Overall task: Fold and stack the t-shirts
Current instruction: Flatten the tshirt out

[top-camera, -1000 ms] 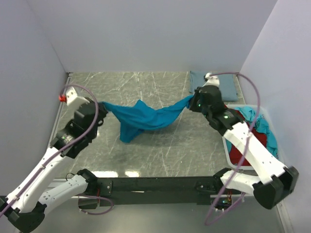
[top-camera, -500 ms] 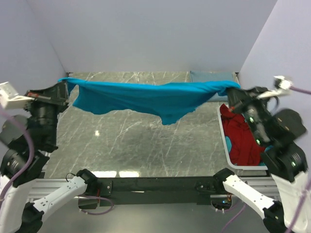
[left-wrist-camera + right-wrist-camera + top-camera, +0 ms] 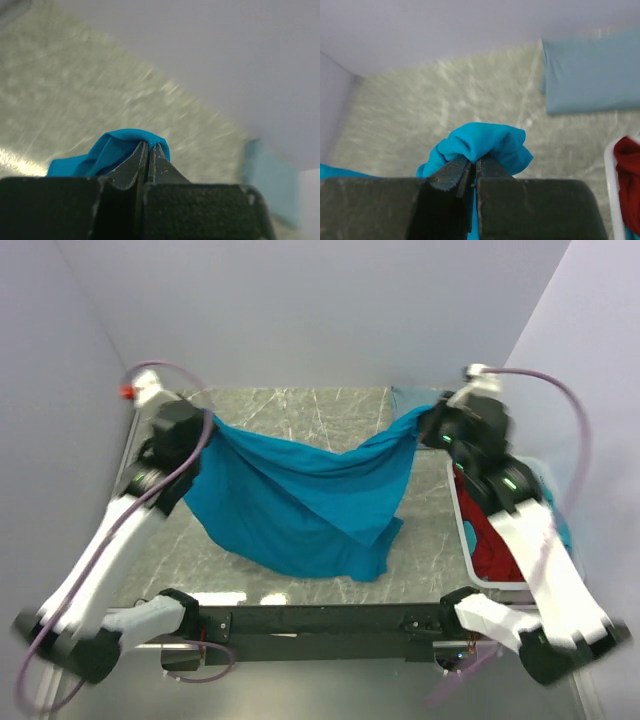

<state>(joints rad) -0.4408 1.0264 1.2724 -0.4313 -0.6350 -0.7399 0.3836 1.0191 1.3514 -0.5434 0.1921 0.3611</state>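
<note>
The bright teal-blue t-shirt (image 3: 300, 505) hangs between my two grippers and sags to the table near the front. My left gripper (image 3: 207, 423) is shut on one corner of it at the back left; the pinched cloth (image 3: 127, 142) shows at its tips (image 3: 149, 146). My right gripper (image 3: 432, 426) is shut on the other corner at the back right; bunched cloth (image 3: 485, 142) sits at its tips (image 3: 473, 162). A folded grey-blue t-shirt (image 3: 592, 75) lies at the back right of the table; it also shows in the top view (image 3: 415, 397). A dark red t-shirt (image 3: 495, 535) lies in the bin.
A white plastic bin (image 3: 462, 540) stands at the right edge with the red shirt and a bit of light turquoise cloth (image 3: 470, 535) inside. The marble table top (image 3: 300, 415) is walled at the back and both sides. A black rail (image 3: 320, 620) runs along the front.
Both grippers, still shut on the teal-blue shirt, have come inward and lower from the wide, raised stretch. The shirt now sags deep, its lower edge down on the table's front.
</note>
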